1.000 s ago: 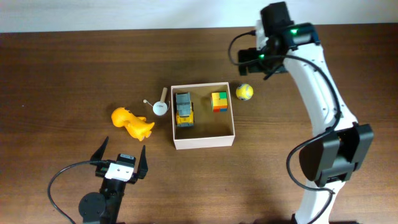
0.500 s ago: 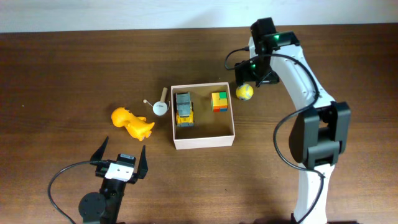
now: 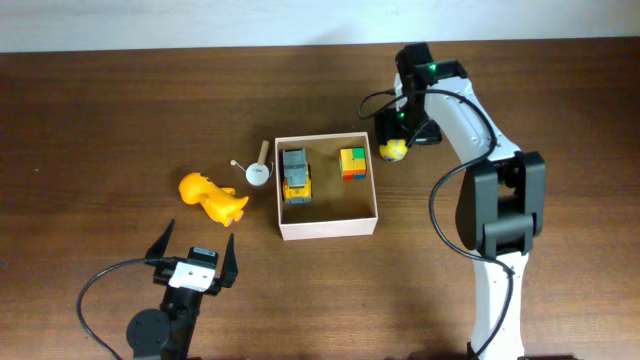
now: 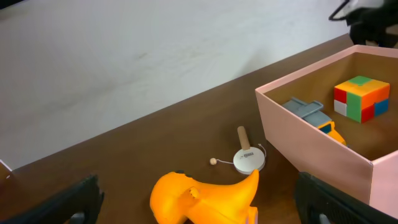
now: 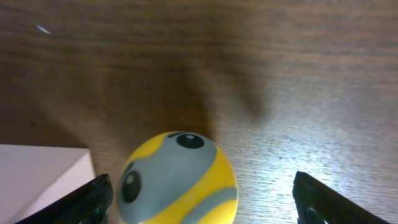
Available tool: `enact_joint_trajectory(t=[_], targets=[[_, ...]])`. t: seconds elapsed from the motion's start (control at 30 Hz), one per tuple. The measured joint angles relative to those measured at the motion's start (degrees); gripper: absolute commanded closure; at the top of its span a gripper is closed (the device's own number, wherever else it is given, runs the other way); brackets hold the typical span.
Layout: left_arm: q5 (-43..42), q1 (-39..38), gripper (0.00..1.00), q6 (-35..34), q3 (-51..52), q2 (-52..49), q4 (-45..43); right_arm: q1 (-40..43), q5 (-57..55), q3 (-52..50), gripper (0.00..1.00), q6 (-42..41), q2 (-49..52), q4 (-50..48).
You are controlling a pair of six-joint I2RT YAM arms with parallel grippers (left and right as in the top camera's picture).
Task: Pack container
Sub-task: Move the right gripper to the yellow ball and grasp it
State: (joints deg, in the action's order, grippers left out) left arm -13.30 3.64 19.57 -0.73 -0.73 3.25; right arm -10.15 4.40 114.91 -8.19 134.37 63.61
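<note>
You see the container [image 3: 327, 229] in the middle of the dark wooden table [image 3: 120, 110], with a white wall [image 3: 200, 20] at the far side. The left gripper [image 3: 195, 246] has its fingers spread wide. The right gripper [image 3: 394, 138] is also spread, around the yellow ball [image 5: 177, 177].

Cut off, covered or too small to read.

Overhead: yellow ball [image 3: 391, 152] half covered by the right gripper [image 3: 394, 142], fingertips out of sight under the wrist; left arm base [image 3: 150, 336] and right arm base [image 3: 497, 345] cut by the bottom edge; small white disc with a wooden stick [image 3: 258, 172], just left of the container [image 3: 328, 228], too small to name. Left wrist view: orange toy [image 4: 205, 198] clipped at the bottom edge, container clipped at the right edge, grey-and-yellow truck [image 4: 311, 115] partly behind the near wall, left gripper [image 4: 198, 186] only as dark blurred fingers [image 4: 78, 200] in the lower corners. Right wrist view: ball and white container corner cut by the bottom edge, fingers [image 5: 84, 199] reduced to dark tips in both lower corners.
</note>
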Motion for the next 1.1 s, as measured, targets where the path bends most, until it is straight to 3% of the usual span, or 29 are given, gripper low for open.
enact_joint_trajectory(t=[0.03,0.1,0.2,0.43,0.53,0.83,0.97,1.1], targets=[[0.0,0.0,0.01,0.0,0.0,0.0,0.0,0.0,0.0,-0.1,0.18,0.0,0.3,0.2],[0.0,0.0,0.01,0.0,0.0,0.0,0.0,0.0,0.2,-0.2,0.33,-0.2,0.9,0.5],[0.0,0.0,0.01,0.0,0.0,0.0,0.0,0.0,0.3,-0.2,0.41,-0.3,0.9,0.6],[0.0,0.0,0.01,0.0,0.0,0.0,0.0,0.0,0.3,-0.2,0.42,-0.5,1.0,0.7],[0.0,0.0,0.01,0.0,0.0,0.0,0.0,0.0,0.5,-0.2,0.49,-0.6,1.0,1.0],[0.0,0.0,0.01,0.0,0.0,0.0,0.0,0.0,0.7,0.3,0.49,-0.4,1.0,3.4],[0.0,0.0,0.01,0.0,0.0,0.0,0.0,0.0,1.3,5.3,0.49,0.9,1.6,9.2],[0.0,0.0,0.01,0.0,0.0,0.0,0.0,0.0,2.4,16.5,0.48,3.4,1.8,17.6]])
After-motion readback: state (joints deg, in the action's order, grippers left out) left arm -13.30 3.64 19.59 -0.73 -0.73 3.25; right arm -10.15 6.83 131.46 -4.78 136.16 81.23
